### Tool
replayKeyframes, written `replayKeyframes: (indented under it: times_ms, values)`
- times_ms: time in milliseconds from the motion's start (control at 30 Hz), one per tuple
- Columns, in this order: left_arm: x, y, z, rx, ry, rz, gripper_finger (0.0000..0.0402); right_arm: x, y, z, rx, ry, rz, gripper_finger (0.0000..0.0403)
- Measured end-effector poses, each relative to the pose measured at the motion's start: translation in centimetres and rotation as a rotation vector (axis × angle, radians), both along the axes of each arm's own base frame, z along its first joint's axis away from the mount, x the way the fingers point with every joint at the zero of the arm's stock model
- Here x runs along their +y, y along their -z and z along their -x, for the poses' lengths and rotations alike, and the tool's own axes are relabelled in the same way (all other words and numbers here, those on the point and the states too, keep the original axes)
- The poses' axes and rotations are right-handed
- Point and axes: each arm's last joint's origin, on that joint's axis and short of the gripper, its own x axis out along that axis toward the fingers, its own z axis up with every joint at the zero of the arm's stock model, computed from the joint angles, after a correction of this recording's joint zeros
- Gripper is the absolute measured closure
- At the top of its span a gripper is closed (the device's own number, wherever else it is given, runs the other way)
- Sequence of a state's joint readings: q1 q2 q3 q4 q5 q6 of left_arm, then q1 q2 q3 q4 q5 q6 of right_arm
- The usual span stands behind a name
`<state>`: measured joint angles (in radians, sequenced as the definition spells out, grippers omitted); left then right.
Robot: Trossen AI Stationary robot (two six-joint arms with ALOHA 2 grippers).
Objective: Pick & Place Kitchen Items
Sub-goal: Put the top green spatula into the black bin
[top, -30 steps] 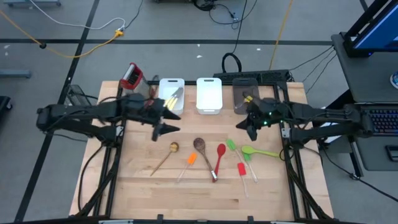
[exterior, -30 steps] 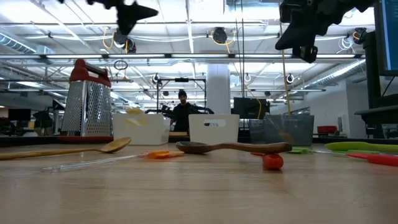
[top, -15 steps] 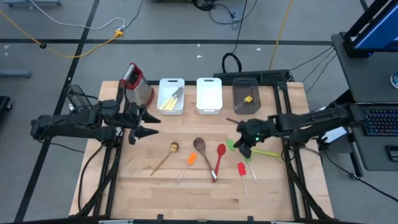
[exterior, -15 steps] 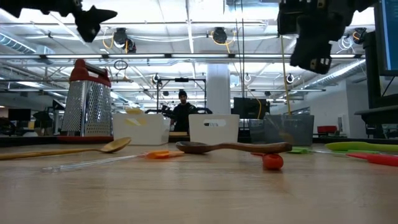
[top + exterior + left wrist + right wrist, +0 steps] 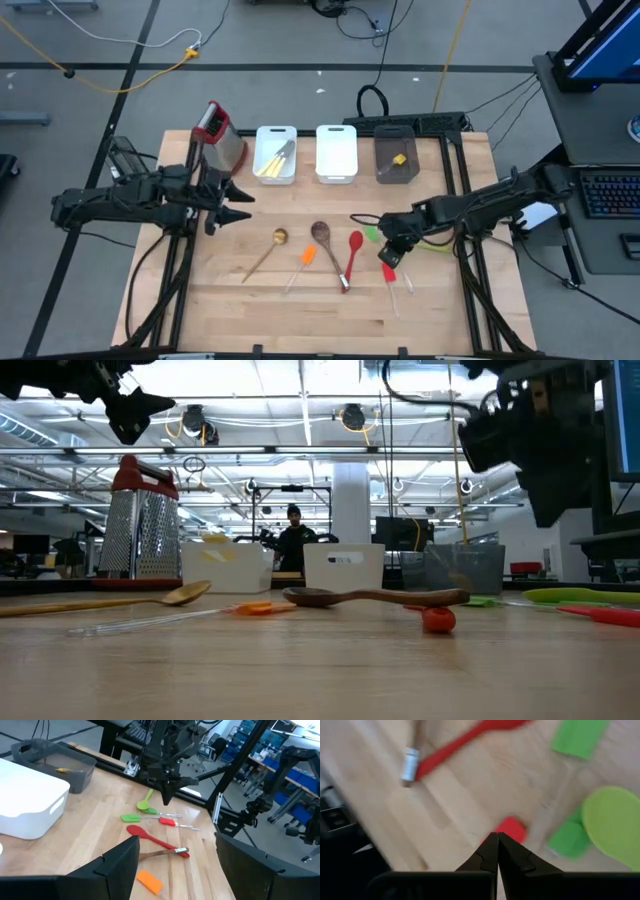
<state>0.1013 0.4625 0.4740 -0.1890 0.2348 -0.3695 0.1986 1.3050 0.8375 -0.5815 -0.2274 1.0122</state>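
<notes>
Several small utensils lie flat on the wooden table: a pale wooden spoon (image 5: 279, 238), a dark wooden spoon (image 5: 322, 235), an orange mini spatula (image 5: 307, 256), a red spoon (image 5: 355, 243), a green mini spatula (image 5: 372, 233), a lime-green spoon (image 5: 408, 243) and a red mini spatula (image 5: 388, 271). My right gripper (image 5: 389, 254) hangs shut in the air, pointing down just above the red mini spatula's head (image 5: 510, 828). My left gripper (image 5: 238, 205) is open and held high near the table's left side, level with the far end of the utensil row.
Along the far edge stand a steel box grater (image 5: 218, 131), a white bin (image 5: 275, 170) holding utensils, a second white bin (image 5: 336, 152) and a grey bin (image 5: 397, 172) with a yellow item. Bare wood lies toward the near edge. A person sits far behind the table (image 5: 292, 540).
My right gripper has moved from beside the grey bin toward the near edge and down, ending over the red mini spatula. My left gripper has drawn back toward the table's left edge, away from the first white bin. The utensils have stayed where they were.
</notes>
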Motion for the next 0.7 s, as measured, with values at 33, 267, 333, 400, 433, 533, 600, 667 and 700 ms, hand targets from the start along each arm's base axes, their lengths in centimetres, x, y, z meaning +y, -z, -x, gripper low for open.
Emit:
replayKeyframes:
  times_ms: [33,267,333,400,433,533,600,667,700]
  values:
    - [0.0,0.0,0.0,0.000,0.000,-0.001,0.0133,0.0,0.2,0.1,0.027,0.017,0.011,0.0403]
    - [0.0,0.0,0.0,0.001,0.000,0.000,0.0133,0.1,0.8,-1.0,0.096,0.029,0.049,0.0403]
    - [0.0,0.0,0.0,0.004,-0.002,0.009,0.0133,0.1,0.7,-1.4,0.108,0.023,0.077,0.0403]
    - [0.0,0.0,0.0,0.008,-0.007,0.037,0.0133,0.0,0.8,-1.5,0.122,0.021,0.098,0.0403]
    - [0.0,0.0,0.0,0.010,-0.009,0.049,0.0133,-0.1,0.9,-1.6,0.124,0.023,0.100,0.0403]
    - [0.0,0.0,0.0,0.009,-0.007,0.040,0.0133,-0.6,0.8,-1.7,0.102,-0.019,0.118,0.0403]
    - [0.0,0.0,0.0,0.008,-0.004,0.025,0.0133,-0.8,0.8,-1.7,0.083,-0.079,0.142,0.0403]
    - [0.0,0.0,0.0,0.007,-0.004,0.022,0.0133,-1.1,0.6,-1.7,0.062,-0.111,0.155,0.0402]
    - [0.0,0.0,0.0,0.007,-0.004,0.023,0.0133,-1.2,0.6,-1.8,0.053,-0.110,0.153,0.0401]
